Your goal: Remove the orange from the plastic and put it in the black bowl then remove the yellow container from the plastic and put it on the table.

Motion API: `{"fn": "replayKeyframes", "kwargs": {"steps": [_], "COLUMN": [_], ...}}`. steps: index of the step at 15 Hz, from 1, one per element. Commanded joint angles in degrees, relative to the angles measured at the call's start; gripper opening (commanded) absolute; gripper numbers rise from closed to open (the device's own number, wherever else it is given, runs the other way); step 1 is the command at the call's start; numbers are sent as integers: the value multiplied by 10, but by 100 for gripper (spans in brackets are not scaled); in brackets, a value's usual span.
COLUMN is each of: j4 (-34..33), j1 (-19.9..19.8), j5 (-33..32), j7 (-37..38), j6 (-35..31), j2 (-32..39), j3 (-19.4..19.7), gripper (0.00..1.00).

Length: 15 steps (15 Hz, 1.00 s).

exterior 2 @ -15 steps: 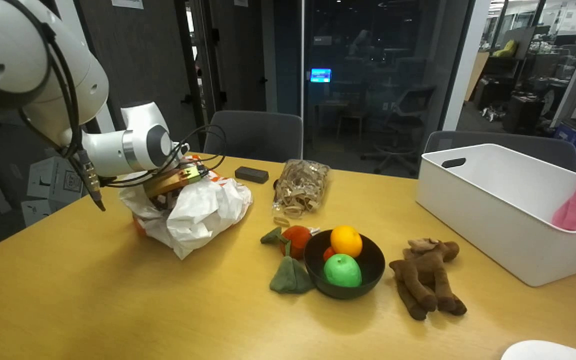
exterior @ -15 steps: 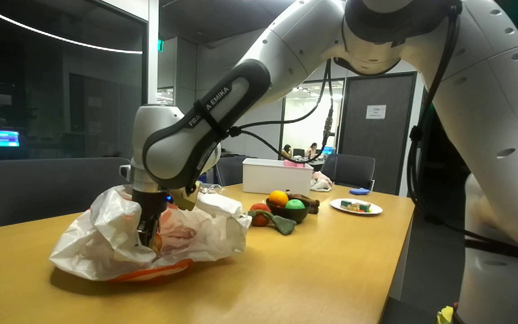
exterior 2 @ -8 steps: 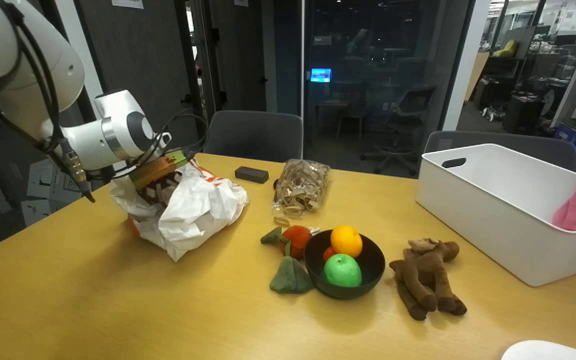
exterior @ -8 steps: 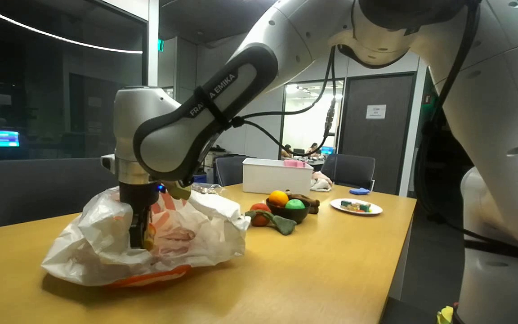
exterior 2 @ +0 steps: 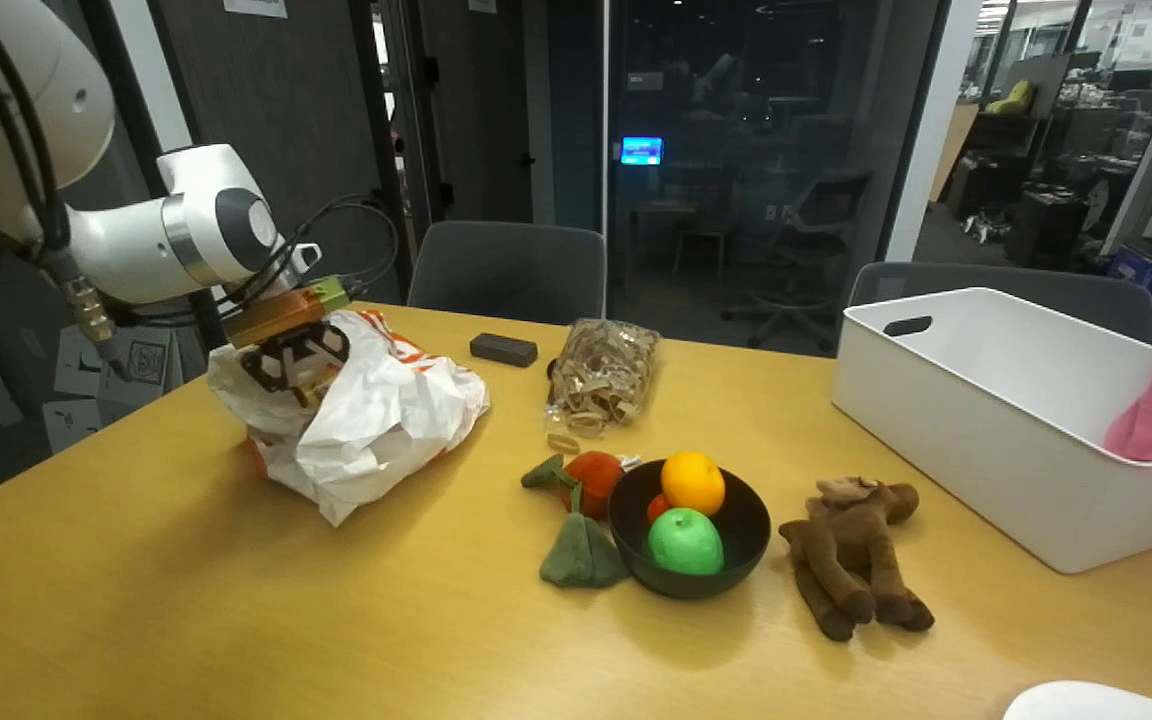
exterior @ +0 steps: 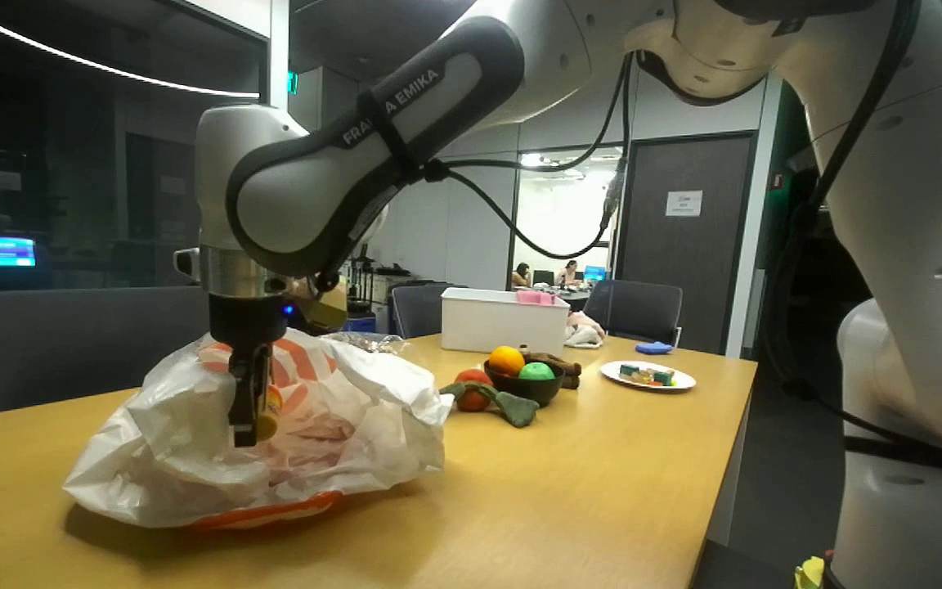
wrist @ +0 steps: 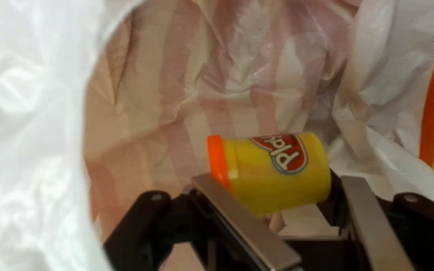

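I have the hand [wrist: 271, 185] clamped on the Play-Doh tub [wrist: 269, 171] end to end, long axis across the grip.

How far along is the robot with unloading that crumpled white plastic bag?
Already there: a round orange fruit sits in the round black bowl, in both exterior views.
In hand: the black gripper is closed on an orange-lidded yellow cylindrical container at the mouth of the white plastic bag.
Left: bringing the container well clear of the bag, setting it on the yellow-brown table and letting go.
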<state>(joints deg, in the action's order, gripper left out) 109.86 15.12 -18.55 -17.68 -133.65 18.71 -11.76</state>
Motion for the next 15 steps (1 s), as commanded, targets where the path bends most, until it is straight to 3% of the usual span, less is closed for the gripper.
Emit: {"fn": "replayKeyframes", "kwargs": {"steps": [1,4,7,10,15], "j4": [18,19,18,43,142], "j1": [-21,-11,-17,-18,-21], "j5": [79,71,130,175,112], "j7": [-16,39,35,56,166], "j6": [72,194,300,334,313], "j2": [-48,-77,-110,-170,-315], "j3": [-19,-7,-19,-17,-8], "gripper": [33,33,33,33,33]}}
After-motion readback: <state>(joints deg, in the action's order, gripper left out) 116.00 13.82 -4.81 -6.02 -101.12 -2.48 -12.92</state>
